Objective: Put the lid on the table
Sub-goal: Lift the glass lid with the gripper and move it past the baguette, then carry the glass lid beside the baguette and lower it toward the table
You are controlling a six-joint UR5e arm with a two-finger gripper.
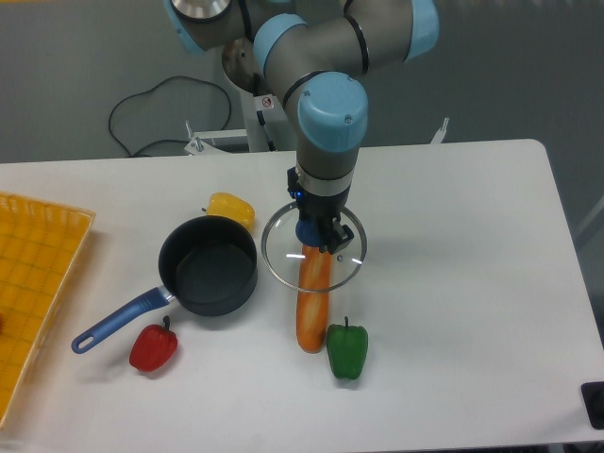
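The lid (pixel 283 250) is a round clear glass disc with a thin silver rim. My gripper (pixel 313 234) is shut on its small blue centre knob and holds it to the right of the pot, over the top end of an orange-brown baguette (pixel 312 307). I cannot tell whether the lid hangs above the white table (pixel 453 283) or touches the baguette. The dark saucepan (pixel 209 264) with a blue handle stands open just left of the lid.
A yellow pepper (pixel 231 208) lies behind the pan. A red pepper (pixel 154 347) lies near the pan's handle. A green pepper (pixel 347 350) stands by the baguette's near end. A yellow mesh tray (pixel 33 283) is at the left edge.
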